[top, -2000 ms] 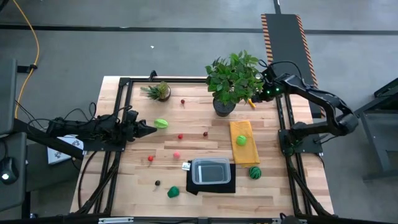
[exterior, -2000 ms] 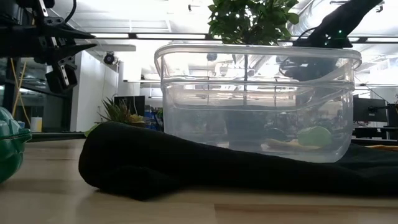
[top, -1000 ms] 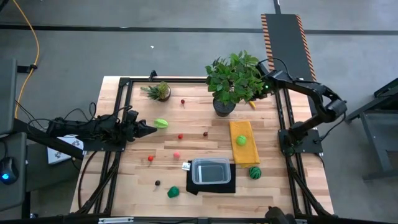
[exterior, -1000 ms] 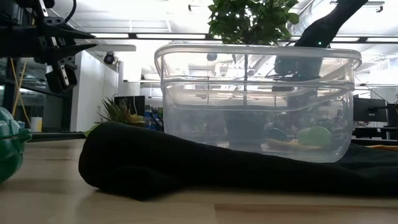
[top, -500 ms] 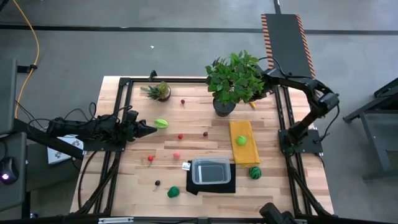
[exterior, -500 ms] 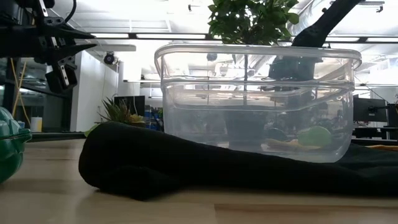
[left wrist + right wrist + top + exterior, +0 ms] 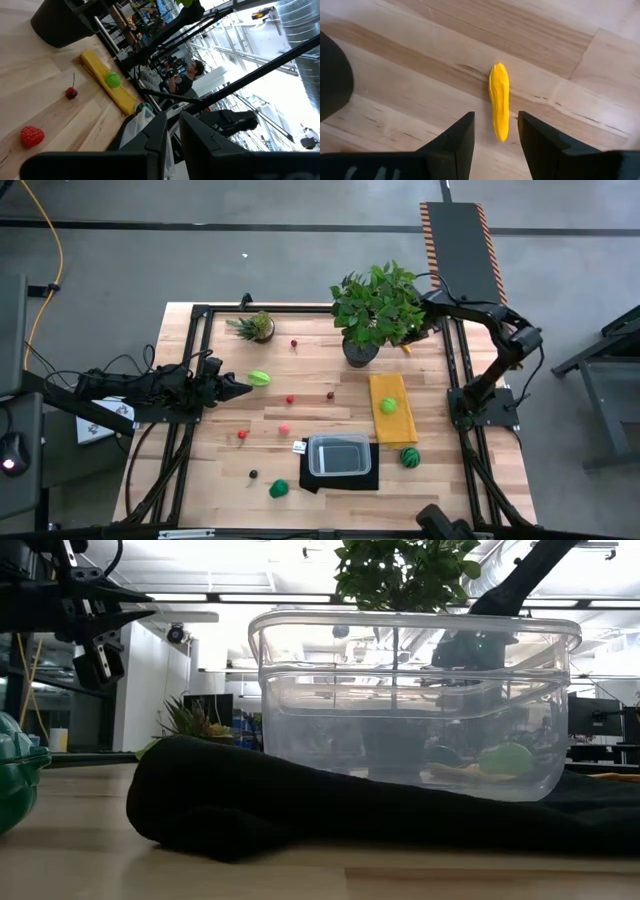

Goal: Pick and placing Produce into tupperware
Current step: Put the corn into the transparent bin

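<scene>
The clear tupperware (image 7: 339, 455) sits on a black mat (image 7: 340, 478) near the table's near edge. Produce lies scattered over the wood: a light green piece (image 7: 259, 378), red berries (image 7: 290, 399), a pink one (image 7: 284, 428), a dark one (image 7: 253, 474), a striped green one (image 7: 410, 457), and a lime (image 7: 388, 406) on the yellow cloth. A long yellow piece (image 7: 499, 101) lies flat by the big plant. My right gripper (image 7: 496, 116) hovers over it, open, one finger on each side, apart from it. My left gripper (image 7: 240, 388) is shut, just left of the light green piece.
A big leafy potted plant (image 7: 375, 305) stands right beside my right gripper, and a small one (image 7: 257, 327) stands at the far left. The yellow cloth (image 7: 391, 408) lies right of centre. A black frame rims the table. A person (image 7: 187, 80) shows in the room beyond.
My right arm's elbow has drawn in toward the table, while its gripper has stayed beside the big plant over the yellow piece.
</scene>
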Robot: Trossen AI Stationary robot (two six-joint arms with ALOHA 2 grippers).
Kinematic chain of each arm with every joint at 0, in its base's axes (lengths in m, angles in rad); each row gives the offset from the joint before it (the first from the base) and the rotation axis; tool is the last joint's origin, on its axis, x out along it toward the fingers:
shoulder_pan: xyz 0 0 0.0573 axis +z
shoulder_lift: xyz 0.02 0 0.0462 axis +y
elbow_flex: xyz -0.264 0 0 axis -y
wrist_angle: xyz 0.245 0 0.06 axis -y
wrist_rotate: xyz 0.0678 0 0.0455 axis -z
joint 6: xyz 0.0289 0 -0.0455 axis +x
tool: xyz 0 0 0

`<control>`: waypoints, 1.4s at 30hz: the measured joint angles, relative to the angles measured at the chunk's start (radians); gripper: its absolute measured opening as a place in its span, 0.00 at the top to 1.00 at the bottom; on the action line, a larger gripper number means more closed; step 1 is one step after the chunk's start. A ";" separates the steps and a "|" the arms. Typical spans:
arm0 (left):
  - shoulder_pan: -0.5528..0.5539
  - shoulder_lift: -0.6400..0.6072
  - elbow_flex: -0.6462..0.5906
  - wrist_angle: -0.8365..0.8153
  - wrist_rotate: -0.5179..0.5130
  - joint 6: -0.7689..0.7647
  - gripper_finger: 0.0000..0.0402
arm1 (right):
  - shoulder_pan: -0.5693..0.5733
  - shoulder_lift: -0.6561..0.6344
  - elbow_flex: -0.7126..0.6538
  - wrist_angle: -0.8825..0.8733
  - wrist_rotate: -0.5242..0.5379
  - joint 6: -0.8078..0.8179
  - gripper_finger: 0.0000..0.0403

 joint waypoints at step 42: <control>0.000 0.000 0.000 -0.003 0.001 -0.015 0.90 | -0.030 0.002 0.063 0.025 -0.005 -0.023 0.65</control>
